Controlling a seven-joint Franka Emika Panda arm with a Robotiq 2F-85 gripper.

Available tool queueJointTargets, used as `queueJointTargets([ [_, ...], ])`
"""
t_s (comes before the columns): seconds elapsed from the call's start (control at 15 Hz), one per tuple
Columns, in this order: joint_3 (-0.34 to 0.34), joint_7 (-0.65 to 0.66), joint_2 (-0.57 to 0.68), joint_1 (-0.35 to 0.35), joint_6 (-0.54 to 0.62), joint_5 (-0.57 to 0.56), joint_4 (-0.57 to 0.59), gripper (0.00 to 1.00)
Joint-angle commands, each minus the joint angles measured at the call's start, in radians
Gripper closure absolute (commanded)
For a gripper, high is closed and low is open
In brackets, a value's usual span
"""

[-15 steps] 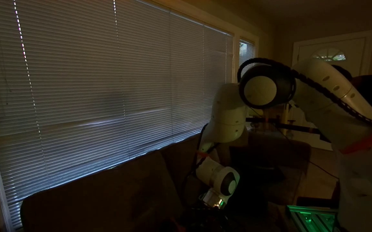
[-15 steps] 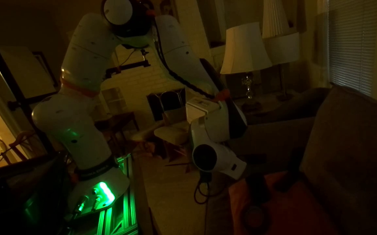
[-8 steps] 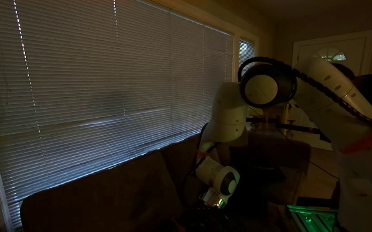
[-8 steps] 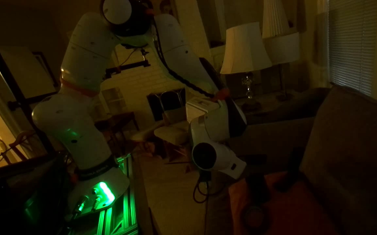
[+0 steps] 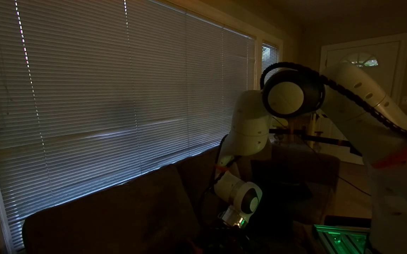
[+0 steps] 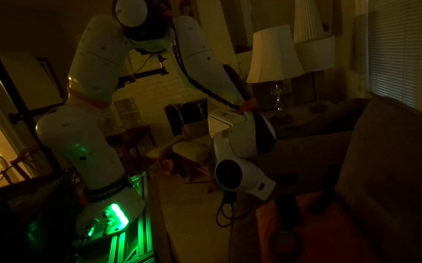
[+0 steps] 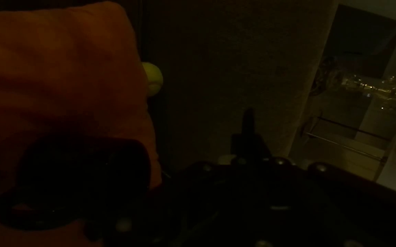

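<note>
In the wrist view my gripper [image 7: 249,115] is a black shape entering from the bottom, its fingers together in one narrow tip with nothing seen in them. Left of it a dark, mug-like vessel with a loop handle [image 7: 81,175] lies on an orange cushion [image 7: 64,68]; its gap to the gripper's dark body is hard to make out. A yellow-green tennis ball [image 7: 154,79] peeks out past the cushion's edge, apart from the fingertips. In an exterior view the orange cushion [image 6: 327,233] lies below the wrist, where the gripper's outline is lost in darkness.
A brown sofa [image 5: 118,218] runs under the window blinds [image 5: 101,106]. Its back cushion [image 6: 393,153] rises beside the wrist. Lamps [image 6: 274,54] stand beyond the sofa's arm. A cable [image 6: 229,219] hangs below the wrist. The room is very dim.
The arm rose very slightly early on and has since held still. A large black shape behind the arm at the right of an exterior view has almost wholly gone from sight.
</note>
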Motion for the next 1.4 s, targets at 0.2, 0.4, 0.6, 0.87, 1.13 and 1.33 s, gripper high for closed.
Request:
queueJointTargets([
  [0.2, 0.008, 0.000, -0.001, -0.009, 0.005, -0.004, 0.001, 0.94],
  [0.4, 0.008, -0.004, 0.008, -0.015, 0.003, 0.012, 0.007, 0.99],
  [0.6, -0.002, -0.016, 0.004, -0.033, -0.009, 0.011, -0.005, 0.99],
  [0.87, -0.016, -0.024, 0.004, -0.062, -0.016, 0.009, -0.017, 0.99],
  [1.13, -0.031, -0.020, 0.012, -0.076, 0.003, 0.005, -0.024, 0.99],
  [1.33, -0.039, -0.020, 0.011, -0.072, 0.022, 0.010, -0.032, 0.99],
])
